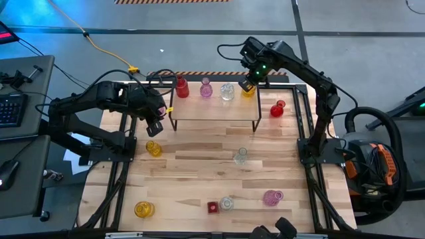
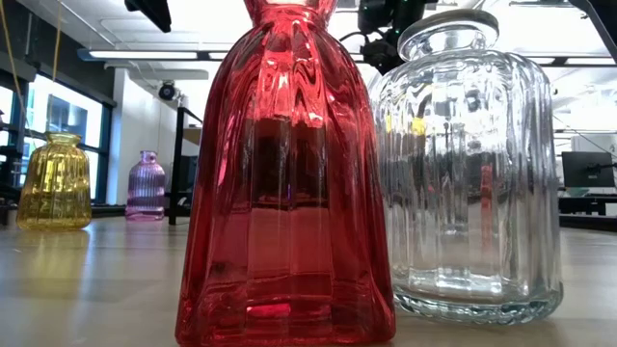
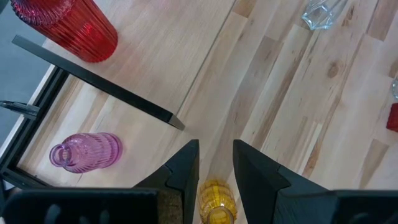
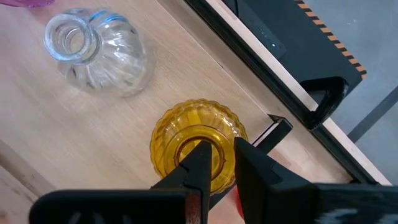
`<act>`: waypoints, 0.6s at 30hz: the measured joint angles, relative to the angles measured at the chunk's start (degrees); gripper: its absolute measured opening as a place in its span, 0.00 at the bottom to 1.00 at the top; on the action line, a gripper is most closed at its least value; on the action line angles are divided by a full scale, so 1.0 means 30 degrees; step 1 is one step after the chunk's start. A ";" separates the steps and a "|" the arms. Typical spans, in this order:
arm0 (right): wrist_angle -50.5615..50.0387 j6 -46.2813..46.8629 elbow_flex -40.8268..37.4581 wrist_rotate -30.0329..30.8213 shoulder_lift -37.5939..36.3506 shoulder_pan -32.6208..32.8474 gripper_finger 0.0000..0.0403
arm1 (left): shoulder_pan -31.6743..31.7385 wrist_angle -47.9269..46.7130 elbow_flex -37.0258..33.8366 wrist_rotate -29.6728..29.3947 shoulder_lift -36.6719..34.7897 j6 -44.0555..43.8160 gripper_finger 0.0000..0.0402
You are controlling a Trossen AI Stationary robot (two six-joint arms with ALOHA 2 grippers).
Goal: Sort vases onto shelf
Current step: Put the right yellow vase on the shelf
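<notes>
Butcher-block planks in light wood form the table, which stands on a grey floor crossed by a yellow cable. On the shelf, the right gripper pinches the rim of a yellow vase, 1 finger inside its mouth; a clear vase stands just beside those jaws. The left gripper hangs with jaws narrowly parted and empty, directly above another yellow vase on the table. Beyond the table, the low view shows white walls, windows and ceiling strip lights.
</notes>
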 joint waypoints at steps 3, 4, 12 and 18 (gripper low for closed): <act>0.0002 -0.0157 0.0000 -0.0053 0.0000 0.0000 0.11 | 0.0000 -0.0002 -0.0003 -0.0001 0.0000 0.0000 0.22; 0.0003 -0.0193 0.0000 -0.0047 0.0000 0.0000 0.11 | 0.0000 -0.0002 0.0000 -0.0003 0.0000 0.0000 0.22; -0.0028 -0.0357 -0.0005 -0.0053 -0.0297 0.0000 0.12 | 0.0000 -0.0002 0.0000 -0.0003 0.0000 0.0000 0.22; -0.0025 -0.0357 0.0000 -0.0052 -0.0474 -0.0007 0.19 | 0.0000 0.0005 -0.0004 -0.0002 0.0000 0.0000 0.22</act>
